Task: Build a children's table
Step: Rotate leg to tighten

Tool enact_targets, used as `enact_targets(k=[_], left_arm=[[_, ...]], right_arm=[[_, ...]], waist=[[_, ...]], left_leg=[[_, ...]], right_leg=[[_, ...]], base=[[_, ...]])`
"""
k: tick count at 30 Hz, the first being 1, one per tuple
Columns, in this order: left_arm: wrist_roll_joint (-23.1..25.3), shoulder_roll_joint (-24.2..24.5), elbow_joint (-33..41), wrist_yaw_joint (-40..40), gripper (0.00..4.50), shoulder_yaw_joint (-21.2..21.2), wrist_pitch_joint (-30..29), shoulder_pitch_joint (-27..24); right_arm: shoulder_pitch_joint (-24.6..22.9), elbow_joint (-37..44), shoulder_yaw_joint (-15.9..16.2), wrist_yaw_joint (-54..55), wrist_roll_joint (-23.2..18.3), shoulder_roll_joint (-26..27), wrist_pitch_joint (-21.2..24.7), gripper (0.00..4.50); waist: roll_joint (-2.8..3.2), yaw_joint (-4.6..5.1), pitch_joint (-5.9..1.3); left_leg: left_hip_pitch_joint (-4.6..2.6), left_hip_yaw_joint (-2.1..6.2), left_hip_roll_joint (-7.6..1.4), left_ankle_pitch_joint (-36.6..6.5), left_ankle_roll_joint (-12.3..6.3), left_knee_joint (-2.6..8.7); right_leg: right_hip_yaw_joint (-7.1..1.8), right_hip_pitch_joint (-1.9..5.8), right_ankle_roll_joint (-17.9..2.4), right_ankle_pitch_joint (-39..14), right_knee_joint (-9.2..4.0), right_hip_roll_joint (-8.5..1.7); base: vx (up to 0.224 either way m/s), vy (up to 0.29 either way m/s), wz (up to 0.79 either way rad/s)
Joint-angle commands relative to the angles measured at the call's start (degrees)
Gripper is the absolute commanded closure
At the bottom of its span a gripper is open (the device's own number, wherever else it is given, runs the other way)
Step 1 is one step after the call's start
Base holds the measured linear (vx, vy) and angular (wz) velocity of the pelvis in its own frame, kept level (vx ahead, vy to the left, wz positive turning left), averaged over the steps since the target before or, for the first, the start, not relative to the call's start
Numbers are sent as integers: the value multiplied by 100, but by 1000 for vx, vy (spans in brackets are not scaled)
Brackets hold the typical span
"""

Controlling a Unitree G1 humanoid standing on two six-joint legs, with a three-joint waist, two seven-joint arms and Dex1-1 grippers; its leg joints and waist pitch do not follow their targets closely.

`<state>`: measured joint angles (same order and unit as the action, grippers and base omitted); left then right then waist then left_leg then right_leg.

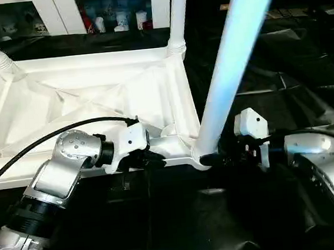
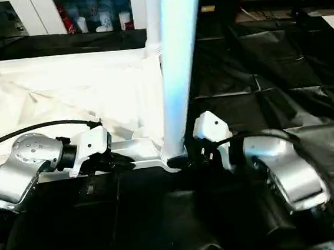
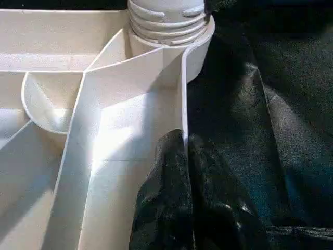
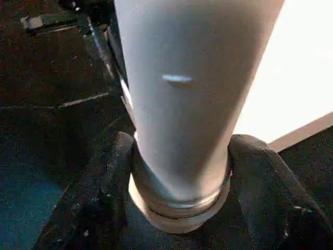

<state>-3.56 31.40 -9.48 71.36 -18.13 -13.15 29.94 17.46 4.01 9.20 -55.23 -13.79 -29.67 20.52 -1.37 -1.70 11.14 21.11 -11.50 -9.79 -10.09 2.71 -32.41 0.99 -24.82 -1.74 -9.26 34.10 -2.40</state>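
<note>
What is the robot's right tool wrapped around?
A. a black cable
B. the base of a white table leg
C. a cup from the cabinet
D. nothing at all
B: the right tool has a black finger on each side of the leg, just above its ribbed end at the tabletop corner.

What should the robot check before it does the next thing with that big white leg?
1. Upside-down white plastic tabletop lies flat on the black sheet: ok.
2. Left gripper is pinched shut on the tabletop's thin side wall, steadying it: ok.
3. Right gripper has a black finger on each side of the long white tubular leg, just above its base: ok.
4. Leg base sits in the near round corner socket: ok.
5. Leg twisted all the way in: cannot tell.
6. Two far legs already stand in their sockets: ok.
</note>
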Motion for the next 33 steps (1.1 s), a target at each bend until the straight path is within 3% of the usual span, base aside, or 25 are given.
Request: enact_targets(k=[1,2,5,7,8,10,11,13,17,21,23,24,27,29,33], left_arm=[[132,-163,-125,-148,450,-274,-126,-59],[132,-163,-125,-148,450,-274,-126,-59],[383,-745,-522,-989,450,-249,-490,289],[472,-946,-659,-1295,450,-236,-557,400],[499,-1012,-704,-1390,450,-235,-586,438],[662,-1579,-1056,-2190,450,-167,-859,716],[690,-1697,-1101,-2309,450,-181,-918,756],[762,-1892,-1183,-2518,450,-222,-992,822],[943,-2289,-1407,-2871,450,-307,-1020,937],[965,-2153,-1269,-2583,450,-408,-959,852],[973,-2117,-1248,-2545,450,-402,-962,835],[968,-2094,-1234,-2532,450,-401,-957,827],[938,-1950,-1132,-2365,450,-399,-951,760],[934,-1879,-1074,-2285,450,-369,-944,717],[863,-1580,-832,-1979,450,-289,-917,607]], right_arm=[[-79,-227,103,437,170,175,215,200],[-79,-227,103,437,170,175,215,201],[-22,-394,-29,1756,379,1060,733,202],[-1,-422,-153,2245,355,1436,992,203],[10,-442,-190,2426,376,1555,1056,203],[100,-705,-419,3733,633,2385,1424,203],[114,-796,-447,3994,714,2532,1401,204],[140,-917,-426,4347,869,2724,1336,208],[244,-1095,-426,4901,1095,3143,1237,210],[283,-981,-351,4725,1091,3100,1146,210],[278,-933,-342,4694,1123,3080,1105,210],[272,-911,-350,4712,1116,3071,1061,188],[255,-771,-487,4697,1002,3041,1022,188],[247,-617,-520,4614,1033,2908,1035,157],[277,-353,-464,4083,1015,2390,1053,145]], waist=[[10,-12,-359],[4,-10,-352],[4,-3,-317],[-29,3,-325],[-18,11,-318],[13,15,-327],[-3,30,-310],[-11,23,-324],[-3,23,-299],[17,33,-299],[12,35,-318],[16,34,-320],[13,25,-319],[10,26,-327],[5,18,-353]], left_leg=[[-65,158,-307,-1007,-371,340],[-69,175,-308,-1096,-301,355],[-126,164,-290,-1340,-162,366],[-72,234,-276,-1399,-36,413],[-68,234,-276,-1432,-48,419],[-163,229,-287,-1644,20,408],[-127,254,-269,-1692,72,439],[-141,257,-280,-1735,58,463],[-183,254,-270,-2010,50,490],[-159,295,-287,-2211,29,544],[-124,290,-296,-2054,10,558],[-123,284,-299,-1989,0,559],[-125,256,-306,-1871,-37,554],[-112,243,-307,-1751,-52,547],[-103,213,-308,-1423,-136,521]], right_leg=[[-283,319,-1298,-1747,-435,-530],[-275,316,-1189,-2066,-460,-535],[-287,213,-981,-2707,-552,-517],[-257,269,-726,-3181,-568,-554],[-263,247,-676,-3253,-584,-564],[-268,141,-620,-3410,-635,-558],[-245,169,-556,-3517,-640,-559],[-242,173,-456,-3455,-669,-573],[-243,105,-384,-3390,-693,-554],[-244,134,-343,-3195,-681,-581],[-252,177,-425,-2857,-652,-600],[-256,180,-459,-2745,-646,-598],[-274,185,-591,-2452,-622,-598],[-278,203,-653,-2275,-603,-595],[-277,247,-806,-1773,-550,-573]], base=[[0,0,0],[0,0,0],[0,0,0],[-52,10,-6],[0,0,0],[0,0,0],[0,0,0],[0,0,0],[0,0,0],[0,0,0],[0,0,0],[0,0,0],[0,0,0],[0,0,0],[0,0,0]])
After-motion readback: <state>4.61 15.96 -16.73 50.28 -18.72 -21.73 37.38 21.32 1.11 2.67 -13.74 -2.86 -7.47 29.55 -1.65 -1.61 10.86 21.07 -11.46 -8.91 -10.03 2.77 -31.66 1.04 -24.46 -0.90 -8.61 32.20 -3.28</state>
